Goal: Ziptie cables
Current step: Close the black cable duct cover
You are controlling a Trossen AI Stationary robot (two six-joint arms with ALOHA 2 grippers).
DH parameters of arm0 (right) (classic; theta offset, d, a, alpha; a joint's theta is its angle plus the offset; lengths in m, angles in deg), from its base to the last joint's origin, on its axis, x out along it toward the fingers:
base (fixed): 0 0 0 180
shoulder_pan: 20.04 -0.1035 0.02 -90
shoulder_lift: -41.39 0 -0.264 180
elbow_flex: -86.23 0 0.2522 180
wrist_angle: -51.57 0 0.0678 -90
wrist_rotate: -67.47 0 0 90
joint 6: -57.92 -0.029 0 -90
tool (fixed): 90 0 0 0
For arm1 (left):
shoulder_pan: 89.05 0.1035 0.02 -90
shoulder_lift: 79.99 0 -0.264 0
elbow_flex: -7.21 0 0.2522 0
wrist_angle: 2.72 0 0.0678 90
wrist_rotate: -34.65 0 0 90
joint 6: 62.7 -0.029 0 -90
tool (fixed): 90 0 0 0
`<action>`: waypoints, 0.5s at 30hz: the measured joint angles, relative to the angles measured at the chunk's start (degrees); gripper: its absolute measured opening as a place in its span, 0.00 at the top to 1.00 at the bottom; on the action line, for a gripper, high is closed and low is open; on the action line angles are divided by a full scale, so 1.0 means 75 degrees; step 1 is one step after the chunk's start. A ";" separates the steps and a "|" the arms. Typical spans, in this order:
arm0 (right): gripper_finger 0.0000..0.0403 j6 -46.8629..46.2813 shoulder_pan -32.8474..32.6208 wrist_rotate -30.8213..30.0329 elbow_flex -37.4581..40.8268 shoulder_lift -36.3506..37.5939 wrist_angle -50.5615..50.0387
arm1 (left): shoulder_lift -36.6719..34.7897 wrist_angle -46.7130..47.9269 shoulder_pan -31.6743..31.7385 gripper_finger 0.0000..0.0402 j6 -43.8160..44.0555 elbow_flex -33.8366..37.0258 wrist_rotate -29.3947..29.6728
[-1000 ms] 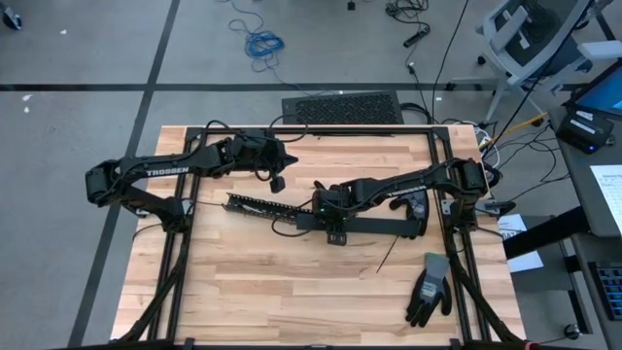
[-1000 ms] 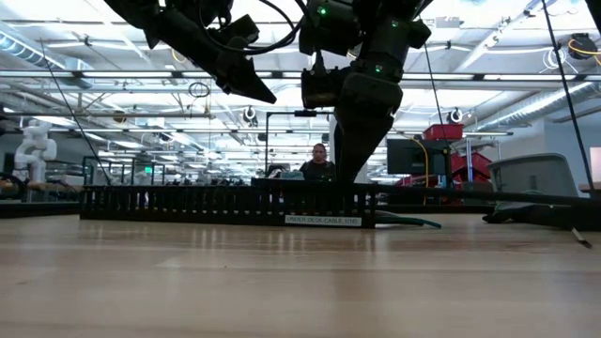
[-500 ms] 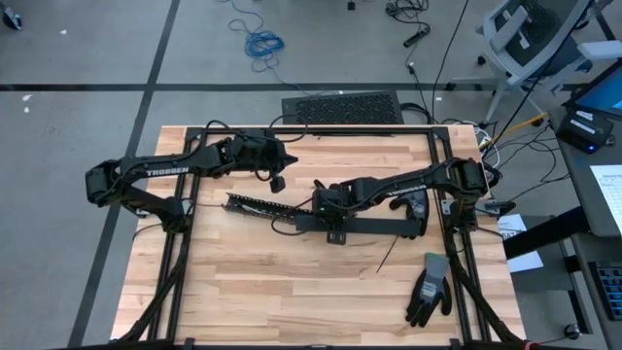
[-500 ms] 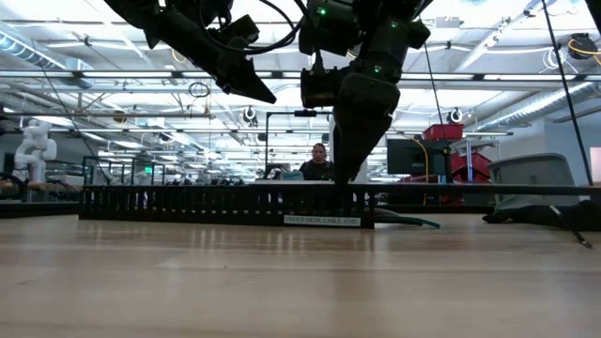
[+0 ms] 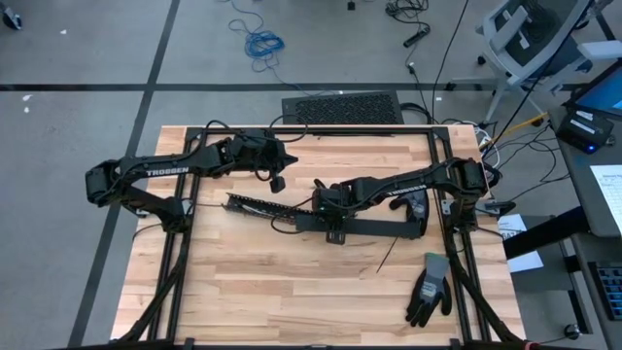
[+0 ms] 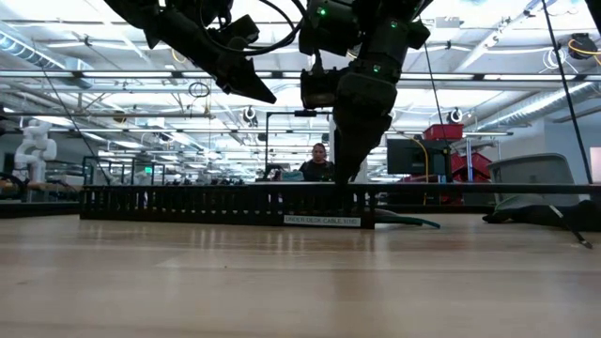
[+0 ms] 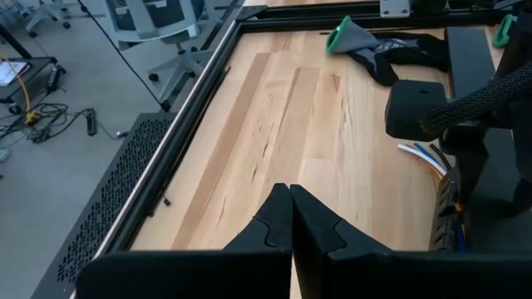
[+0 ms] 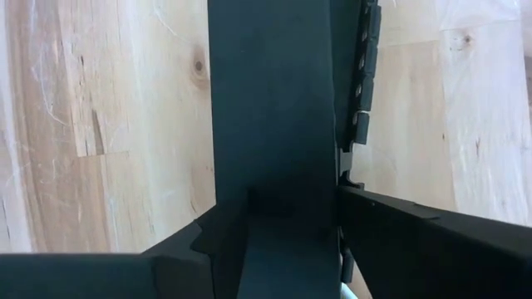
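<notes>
Cables (image 7: 422, 155) lie on the wood just beside the black tray (image 5: 379, 226), close to the right gripper (image 5: 327, 206)

The right arm reaches from the table's right edge to the middle and bends down onto the tray; its wrist view shows the fingers (image 8: 399, 228) clamped on both sides of a flat black tray wall. The left arm stretches along the far side, and the left gripper (image 5: 288, 157) hangs above the table with fingers (image 7: 274, 220) pressed together, holding nothing. The left wrist view shows the white and blue wires; only the low view shows the left gripper well above the tray's slotted wall
</notes>
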 joint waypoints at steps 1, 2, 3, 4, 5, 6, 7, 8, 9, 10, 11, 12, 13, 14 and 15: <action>0.56 0.0000 0.0000 0.0003 0.0000 0.0000 -0.0002 | 0.0000 0.0000 0.0000 1.00 0.0000 0.0000 0.0000; 0.55 0.0000 0.0000 0.0005 0.0000 0.0000 -0.0004 | 0.0000 0.0000 0.0000 1.00 -0.0003 0.0000 0.0000; 0.54 0.0000 0.0003 0.0010 0.0000 0.0000 -0.0004 | 0.0000 0.0000 0.0000 1.00 -0.0003 0.0000 0.0000; 0.54 0.0000 0.0003 0.0010 0.0000 0.0000 -0.0008 | 0.0000 0.0000 0.0000 1.00 -0.0003 0.0000 0.0000; 0.53 -0.0004 0.0003 0.0010 0.0000 0.0000 -0.0016 | 0.0000 0.0000 0.0000 1.00 -0.0003 0.0000 0.0000; 0.52 -0.0023 0.0003 0.0010 -0.0001 0.0014 -0.0031 | 0.0000 0.0000 0.0000 1.00 -0.0003 0.0000 0.0000; 0.51 -0.0023 0.0005 0.0007 -0.0001 0.0039 -0.0066 | 0.0000 0.0002 -0.0002 1.00 -0.0003 0.0000 0.0000; 0.50 -0.0023 0.0006 0.0007 0.0000 0.0057 -0.0102 | 0.0000 0.0006 -0.0001 1.00 -0.0003 0.0000 0.0000; 0.49 -0.0023 0.0004 0.0004 0.0000 0.0084 -0.0110 | 0.0000 0.0012 0.0000 1.00 -0.0003 0.0000 0.0000; 0.48 -0.0023 0.0003 0.0001 0.0000 0.0116 -0.0138 | 0.0000 0.0017 0.0000 1.00 -0.0003 0.0000 0.0000; 0.47 -0.0023 0.0003 0.0000 0.0002 0.0166 -0.0183 | 0.0000 0.0029 0.0000 1.00 -0.0006 0.0000 0.0000; 0.45 -0.0023 0.0009 0.0002 0.0006 0.0215 -0.0227 | 0.0000 0.0029 0.0000 1.00 -0.0006 0.0000 0.0000; 0.44 -0.0023 0.0017 0.0002 0.0006 0.0255 -0.0232 | 0.0000 0.0029 0.0000 1.00 -0.0009 0.0000 0.0000; 0.43 -0.0023 0.0025 0.0002 0.0006 0.0299 -0.0236 | 0.0000 0.0026 -0.0002 1.00 -0.0009 0.0000 0.0000; 0.41 -0.0023 0.0033 0.0004 0.0006 0.0327 -0.0276 | 0.0000 0.0029 0.0000 1.00 -0.0009 0.0000 0.0000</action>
